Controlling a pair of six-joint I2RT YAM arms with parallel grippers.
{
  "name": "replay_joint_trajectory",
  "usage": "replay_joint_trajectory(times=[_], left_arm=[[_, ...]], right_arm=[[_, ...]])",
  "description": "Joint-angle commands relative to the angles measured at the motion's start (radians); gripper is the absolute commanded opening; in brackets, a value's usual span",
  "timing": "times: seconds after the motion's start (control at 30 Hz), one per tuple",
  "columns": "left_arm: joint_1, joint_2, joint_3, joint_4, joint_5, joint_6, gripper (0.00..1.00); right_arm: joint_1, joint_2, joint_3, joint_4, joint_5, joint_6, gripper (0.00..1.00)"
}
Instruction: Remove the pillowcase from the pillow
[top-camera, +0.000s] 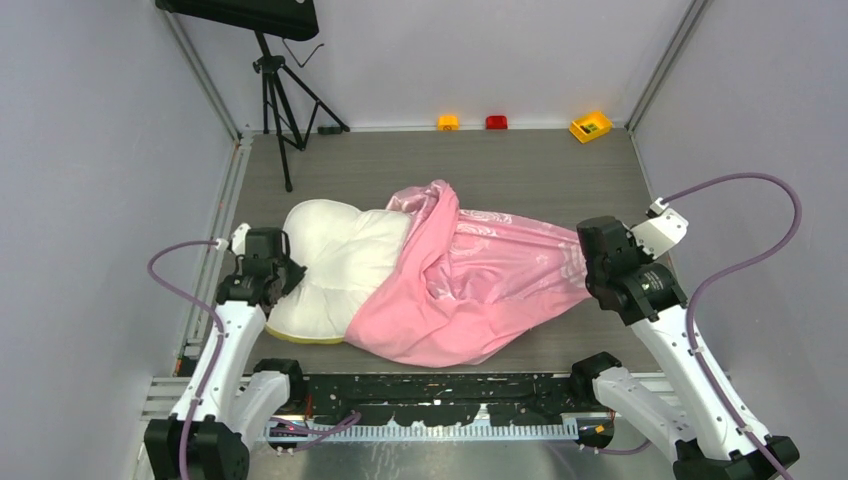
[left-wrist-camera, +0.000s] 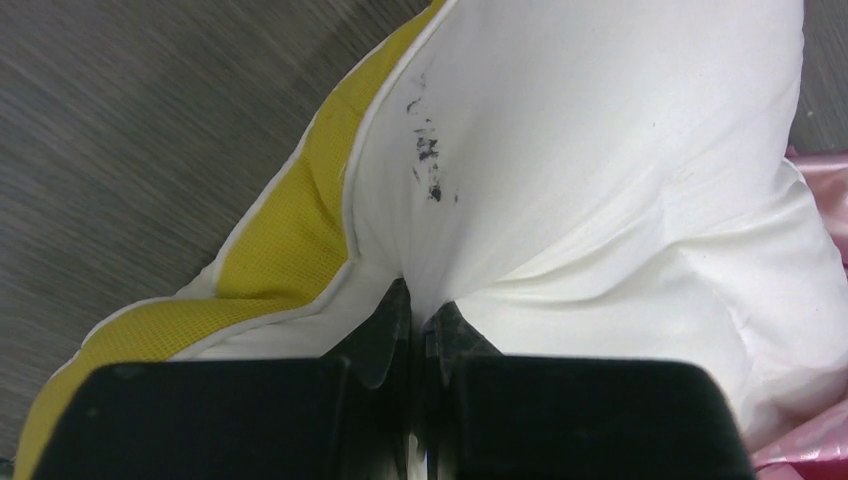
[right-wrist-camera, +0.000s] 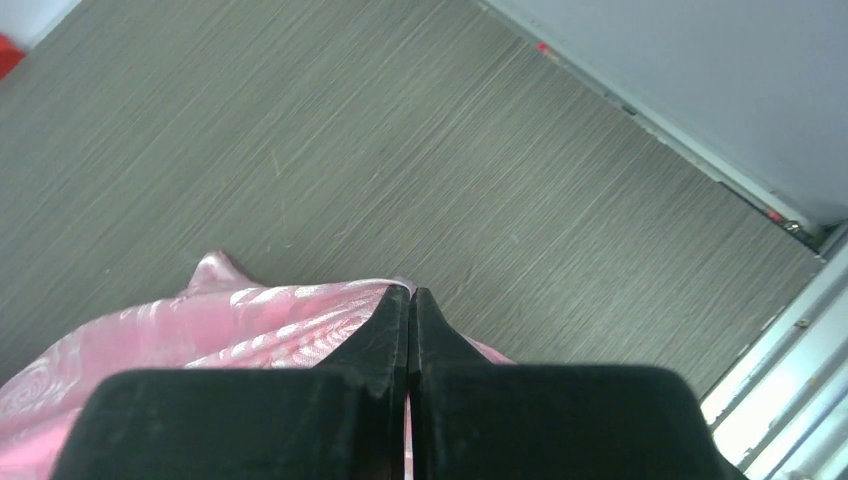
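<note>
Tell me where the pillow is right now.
In the top view the pillow lies left of centre, its right part covered by the pink pillowcase; the left gripper pinches its bare left end.

The white puffy pillow (top-camera: 335, 265) with a yellow edge lies flat, and its bare end is pinched in the left gripper (left-wrist-camera: 420, 312). The shiny pink pillowcase (top-camera: 470, 285), wrinkled, covers its other half, and the right gripper (right-wrist-camera: 411, 298) pinches the pillowcase's end.

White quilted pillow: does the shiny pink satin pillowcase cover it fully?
No, the white pillow sticks out bare from the pink satin pillowcase.
</note>
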Motion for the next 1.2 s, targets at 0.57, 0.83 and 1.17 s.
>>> replay_joint_trajectory(times=[0.57, 0.83, 1.17], left_arm=[[0.010, -0.107, 0.095, -0.188, -0.368, -0.081, 0.00], [0.009, -0.053, -0.032, 0.136, 0.116, -0.048, 0.00], [0.009, 0.017, -0.045, 0.194, 0.248, -0.070, 0.00]], right_arm=[[-0.004, -0.041, 0.090, -0.115, 0.485, 0.022, 0.00], [-0.003, -0.119, 0.038, 0.227, -0.663, -0.539, 0.86], [-0.001, 0.000, 0.011, 0.333, -1.349, -0.470, 0.89]])
